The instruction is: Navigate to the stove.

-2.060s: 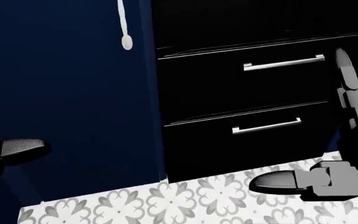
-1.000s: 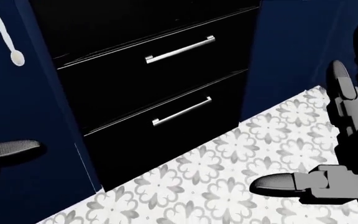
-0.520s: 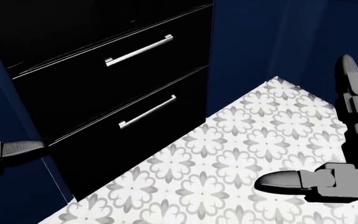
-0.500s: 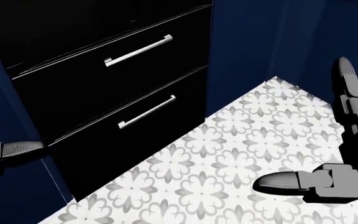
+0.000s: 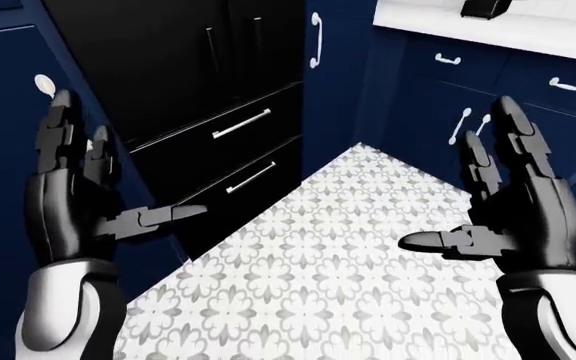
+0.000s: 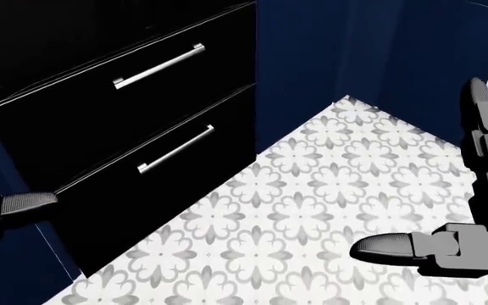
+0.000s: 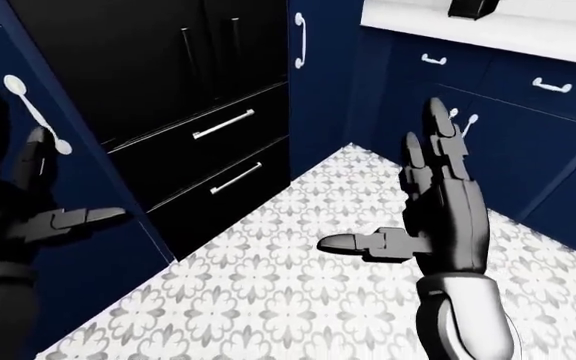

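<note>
No stove shows in any view. My left hand (image 5: 103, 176) is raised at the left of the left-eye view, fingers spread, open and empty. My right hand (image 5: 473, 191) is raised at the right, also open and empty. Between them stands a tall black appliance (image 5: 198, 67) with two doors above and two drawers with silver bar handles, an upper drawer (image 6: 142, 70) and a lower drawer (image 6: 176, 149).
Grey-and-white patterned floor (image 5: 338, 247) runs from the bottom toward the upper right. Navy cabinets (image 5: 528, 105) with white handles line the right under a white counter (image 5: 528, 30) with a black object (image 5: 483, 7). A narrow navy panel (image 5: 333, 67) adjoins the appliance. Another navy cabinet (image 7: 68, 195) stands at left.
The whole picture has swung: the camera turned right, so the black drawers slid left and more floor and navy cabinets came in at the right. Both hands keep the same open pose.
</note>
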